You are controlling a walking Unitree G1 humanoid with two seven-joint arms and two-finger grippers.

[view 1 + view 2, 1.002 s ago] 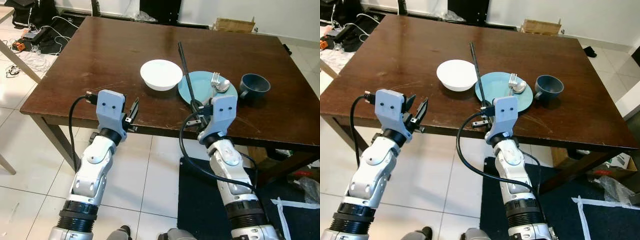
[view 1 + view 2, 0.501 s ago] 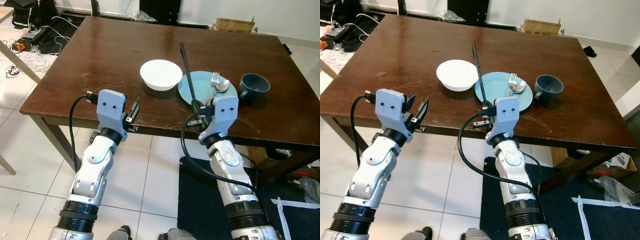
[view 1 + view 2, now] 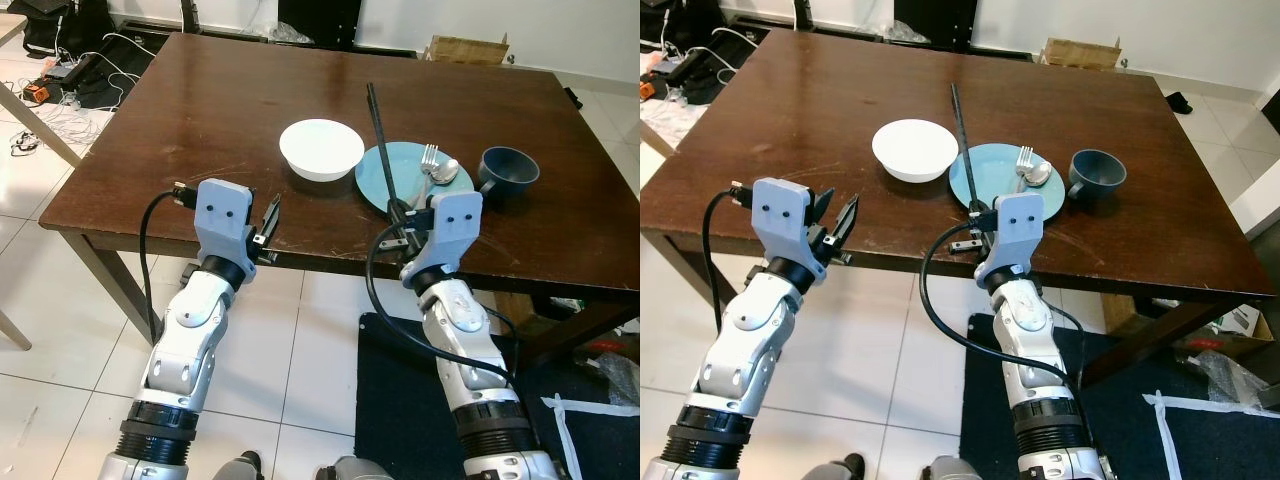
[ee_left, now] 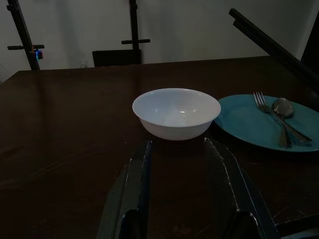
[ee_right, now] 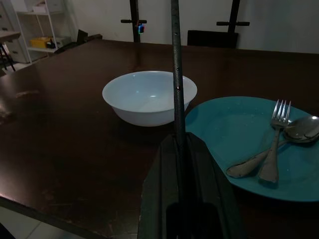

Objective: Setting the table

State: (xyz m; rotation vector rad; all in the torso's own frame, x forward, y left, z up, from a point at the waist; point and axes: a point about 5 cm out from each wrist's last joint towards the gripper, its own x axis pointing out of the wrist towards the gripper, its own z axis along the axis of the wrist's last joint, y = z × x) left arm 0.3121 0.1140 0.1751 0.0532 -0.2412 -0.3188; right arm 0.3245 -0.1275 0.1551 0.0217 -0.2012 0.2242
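Left eye view, left gripper (image 3: 268, 222) at near table (image 3: 200, 110) edge with fingers parted and empty, white bowl (image 3: 321, 148), right gripper (image 3: 399, 215) clamped on black chopsticks (image 3: 382, 135) angled over teal plate (image 3: 400, 175), fork (image 3: 428, 162) and spoon (image 3: 445, 172) lay on plate, blue cup (image 3: 510, 169) beside.

Silver jointed arms, black cables, black-fingered claws

Head stereo pair looking down on table (image 3: 200, 120), wrist cameras low, facing bowl (image 4: 176, 112)
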